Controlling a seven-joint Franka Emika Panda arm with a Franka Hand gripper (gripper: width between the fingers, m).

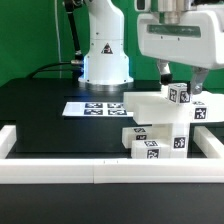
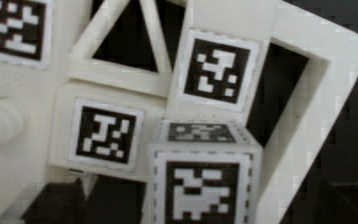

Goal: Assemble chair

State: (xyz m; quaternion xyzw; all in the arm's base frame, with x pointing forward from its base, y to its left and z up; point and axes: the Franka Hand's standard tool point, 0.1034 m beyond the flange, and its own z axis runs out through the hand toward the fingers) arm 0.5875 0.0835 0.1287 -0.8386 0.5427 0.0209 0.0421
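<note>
The chair parts (image 1: 158, 128) are a cluster of white blocky pieces with black-and-white tags at the exterior view's right, near the front rail. My gripper (image 1: 180, 88) hangs over the top of the cluster. Its two dark fingers stand on either side of a small tagged white chair post (image 1: 178, 95) and are wide open. In the wrist view this post (image 2: 201, 180) is seen between the dark fingers. Behind it is a slatted white frame piece (image 2: 247, 60) with several tags. The lower parts of the cluster are hidden in the wrist view.
The marker board (image 1: 95, 107) lies flat on the black table in front of the robot base (image 1: 105, 60). A long low white border rail (image 1: 100, 170) runs along the front, with side sections at the left (image 1: 8, 140) and right (image 1: 212, 150).
</note>
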